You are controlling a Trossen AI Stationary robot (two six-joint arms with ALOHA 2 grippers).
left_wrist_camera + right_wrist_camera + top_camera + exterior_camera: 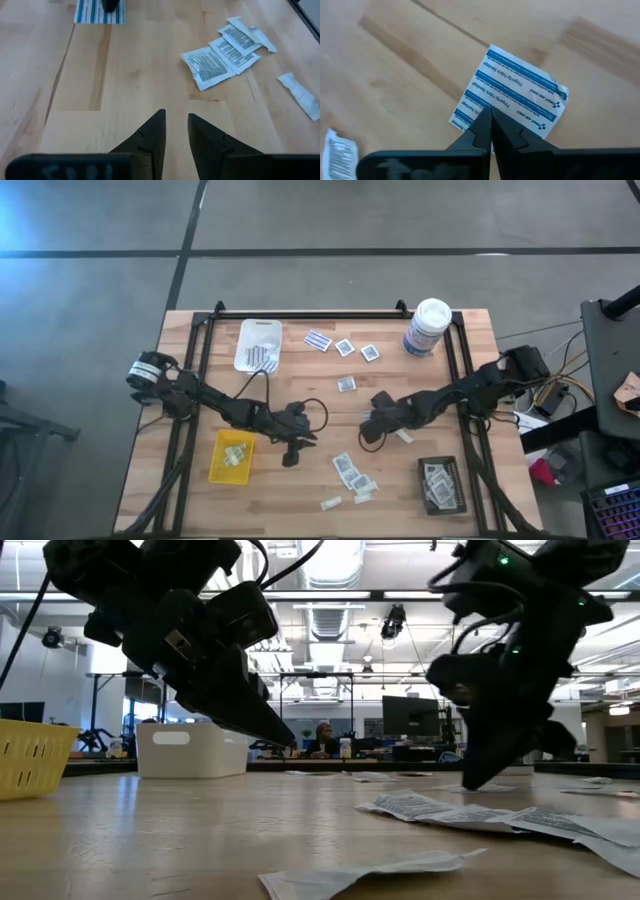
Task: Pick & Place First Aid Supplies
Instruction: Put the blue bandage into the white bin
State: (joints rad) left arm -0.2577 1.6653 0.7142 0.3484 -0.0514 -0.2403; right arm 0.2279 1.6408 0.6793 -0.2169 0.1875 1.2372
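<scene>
Front packets: you had a loose cluster of printed white packets (350, 472) lying flat near the front edge of the tabletop (190, 480), with two pale narrow strips (331, 503) just in front of them.
Black tray: it sat at the front right (441, 483), with packets inside.
Yellow tray: it sat at the front left (232, 456), with a few pale strips inside.
Left gripper: yours hung over bare wood mid-table (176, 131), fingers slightly spread, pinching nothing; the printed packets (220, 55) lay ahead of it, well apart.
Right gripper: yours was down mid-table (490, 120), fingers pressed together on the edge of a blue-and-white striped bandage packet (512, 97), which lay flat on the wood.
Middle packets: one white square with a dark centre (347, 384) lay beyond the two grippers.
Far packets: another striped strip (319, 340) and two more dark-centred squares (357, 350) lay toward the back.
White tray: it sat at the back left (258, 345).
Canister: it stood upright at the back right (427, 327).
</scene>
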